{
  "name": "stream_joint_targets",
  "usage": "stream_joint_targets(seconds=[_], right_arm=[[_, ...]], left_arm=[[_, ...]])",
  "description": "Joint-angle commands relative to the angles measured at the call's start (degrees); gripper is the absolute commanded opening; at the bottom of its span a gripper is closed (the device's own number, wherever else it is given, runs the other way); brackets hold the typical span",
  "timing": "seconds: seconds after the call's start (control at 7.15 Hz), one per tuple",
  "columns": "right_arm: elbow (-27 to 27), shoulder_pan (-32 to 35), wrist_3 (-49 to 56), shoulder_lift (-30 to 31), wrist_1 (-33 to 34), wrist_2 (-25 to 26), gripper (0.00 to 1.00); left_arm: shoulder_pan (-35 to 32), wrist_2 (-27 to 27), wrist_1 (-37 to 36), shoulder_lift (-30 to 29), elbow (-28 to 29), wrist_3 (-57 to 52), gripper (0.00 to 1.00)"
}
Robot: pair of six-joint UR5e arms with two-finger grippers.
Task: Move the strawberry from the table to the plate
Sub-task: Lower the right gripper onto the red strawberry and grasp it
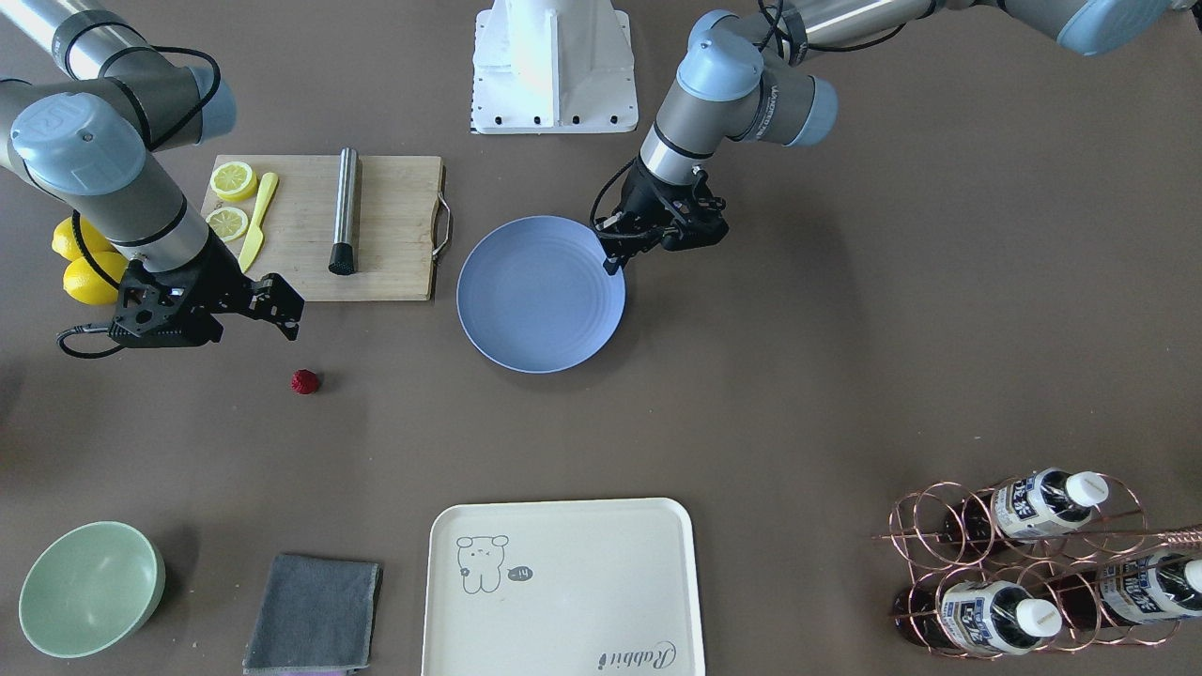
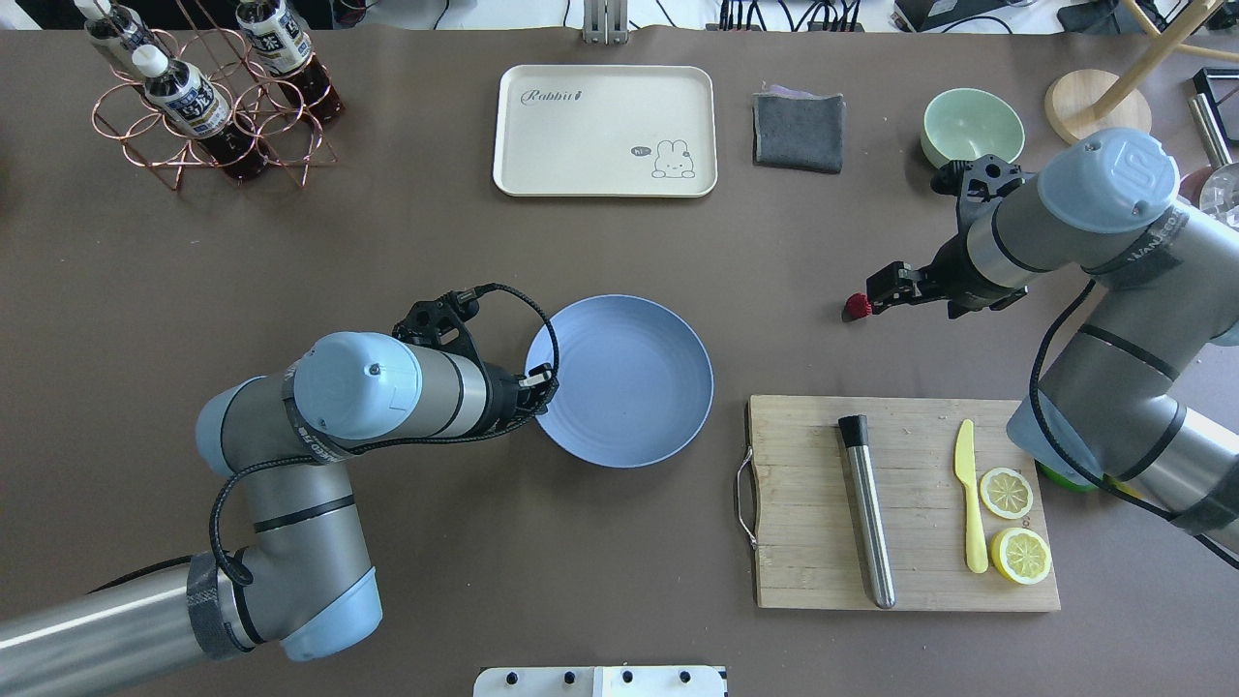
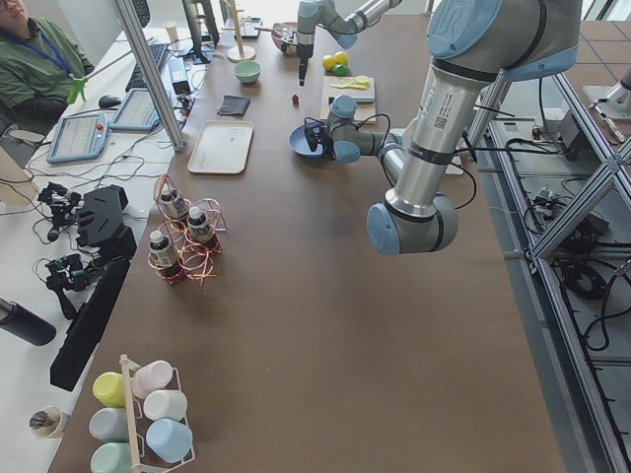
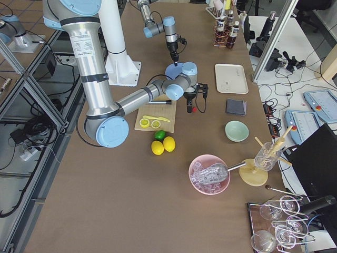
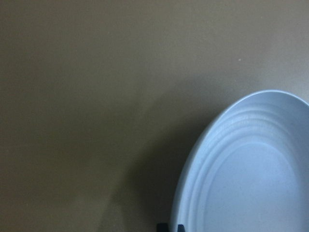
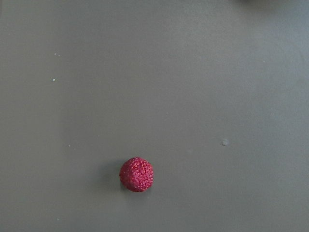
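Right gripper [image 1: 285, 314]: fingers spread wide open. The tiny dark-red bumpy strawberry [image 1: 304, 381] lies on the brown desk [image 1: 845, 376] just below it, lower left. Left gripper [image 1: 615, 255], pinched together, holds the round light-blue plate [image 1: 540, 294]'s upper-right rim.

Items counted: one strawberry [image 1: 304, 380], one blue plate [image 1: 540, 294], one cream tray [image 1: 563, 587], one green bowl [image 1: 89, 587], one grey cloth [image 1: 315, 612], one cutting board [image 1: 394, 235], two lemon halves [image 1: 233, 180], two whole lemons [image 1: 84, 282], one yellow knife [image 1: 258, 221], one steel rod [image 1: 346, 211], three bottles [image 1: 1033, 502].
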State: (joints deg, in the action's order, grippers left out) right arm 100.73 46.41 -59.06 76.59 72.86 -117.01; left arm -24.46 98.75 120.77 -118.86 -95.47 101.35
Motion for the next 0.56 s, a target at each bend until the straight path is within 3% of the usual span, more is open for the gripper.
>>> stream_joint_targets(seconds=[0.0,0.42], right_arm=[[-2.2,-0.5,0.0,-2.5,0.0,0.8,1.0],[-7.6,-1.1,0.0,-6.7,-0.3,2.0,1.0]], left_arm=[[-1.8,-0.1,0.1,0.3,0.4,-2.8,0.98],[-2.7,0.0,0.0,0.6,0.4,-5.1,0.98]])
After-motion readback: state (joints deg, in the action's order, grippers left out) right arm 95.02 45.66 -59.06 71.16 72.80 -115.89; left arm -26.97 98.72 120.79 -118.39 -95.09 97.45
